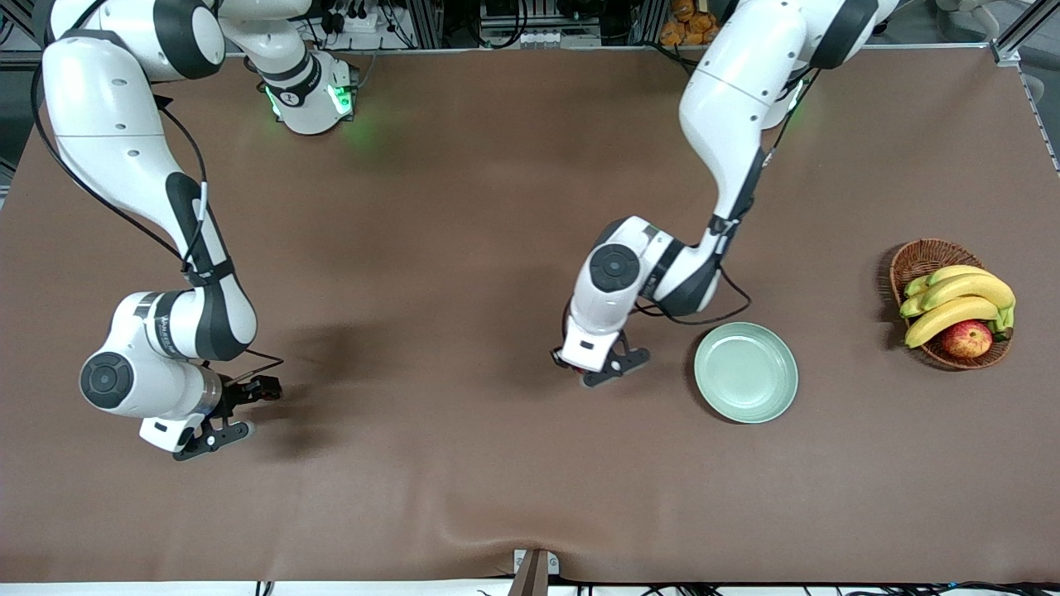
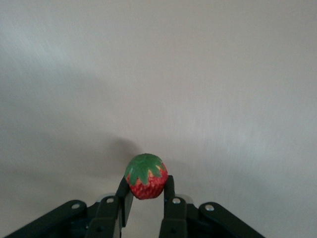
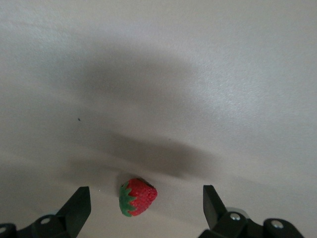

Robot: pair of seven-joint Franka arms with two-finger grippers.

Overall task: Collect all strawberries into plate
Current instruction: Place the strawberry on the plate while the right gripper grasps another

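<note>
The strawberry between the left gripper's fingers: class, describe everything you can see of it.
The strawberry is small, red and dimpled, with a green leafy top that looks moulded, like plastic. It sits with its leaves turned up toward the wrist camera. The left gripper is shut on it, one black finger pressing each side, low over the brown table near the plate. In the front view the gripper hides it almost wholly.

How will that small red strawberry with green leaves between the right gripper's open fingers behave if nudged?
The small red strawberry with green leaves lies on its side, rounded, so it may roll. It looks light and glossy, possibly slippery. The right gripper straddles it, open.
</note>
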